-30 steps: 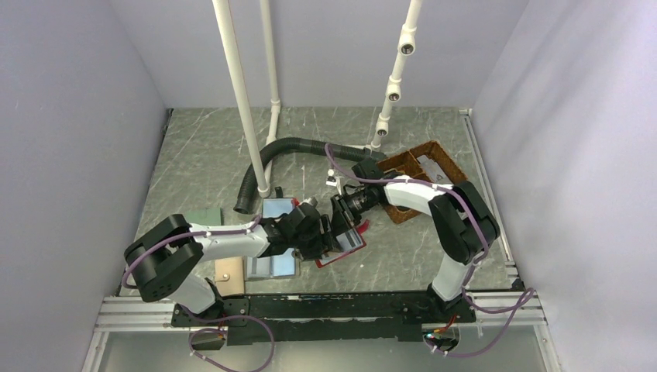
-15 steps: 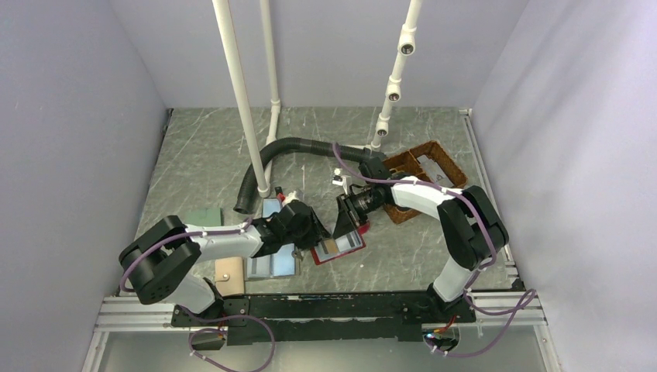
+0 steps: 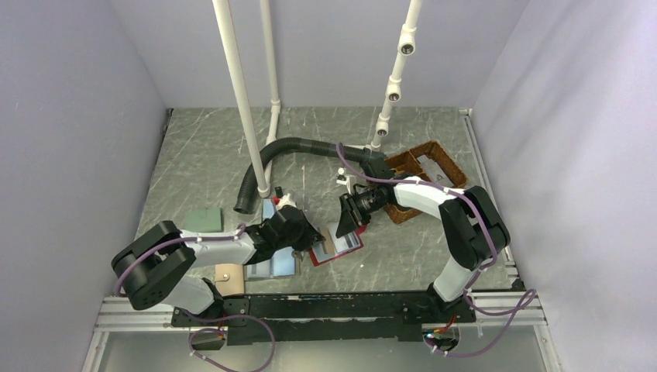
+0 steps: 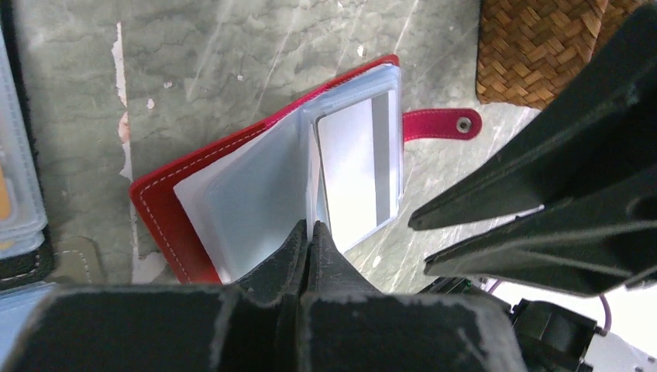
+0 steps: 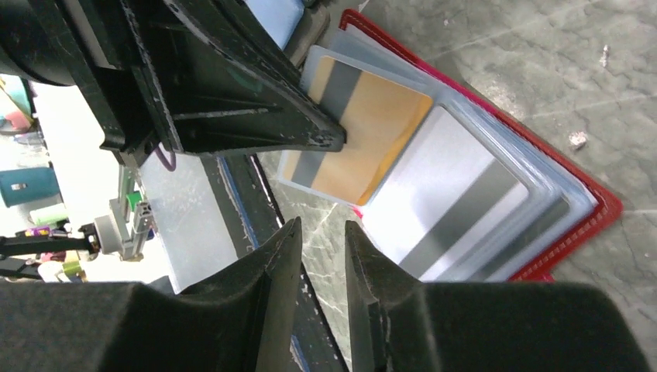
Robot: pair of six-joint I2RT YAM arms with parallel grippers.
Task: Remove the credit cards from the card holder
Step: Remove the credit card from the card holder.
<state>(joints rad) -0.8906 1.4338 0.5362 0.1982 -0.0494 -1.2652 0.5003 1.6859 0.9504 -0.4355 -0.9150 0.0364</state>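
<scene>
The card holder (image 3: pixel 338 249), a red bifold with a red tab (image 4: pixel 438 124), lies open on the table with its clear sleeves fanned out. My left gripper (image 4: pixel 310 227) is shut on the near edge of one sleeve. In the right wrist view that sleeve holds a tan-orange credit card (image 5: pixel 376 143), with the left fingertips (image 5: pixel 329 138) on its edge. A silver-grey credit card (image 5: pixel 457 209) sits in the sleeve beside it. My right gripper (image 5: pixel 321 226) hovers just past the holder's edge, slightly open with nothing between its fingers. From above, the left gripper (image 3: pixel 313 235) and the right gripper (image 3: pixel 344 225) flank the holder.
A wicker basket (image 3: pixel 424 177) stands at the right behind the right arm. A black corrugated hose (image 3: pixel 267 155) and white pipes (image 3: pixel 240 93) cross the back. A pale blue wallet (image 3: pixel 273 265), a green pad (image 3: pixel 204 219) and a tan piece (image 3: pixel 228 273) lie under the left arm.
My left gripper has drawn back to the left and closed from wide open onto the sleeve edge. The right gripper has moved a little to the right and opened slightly.
</scene>
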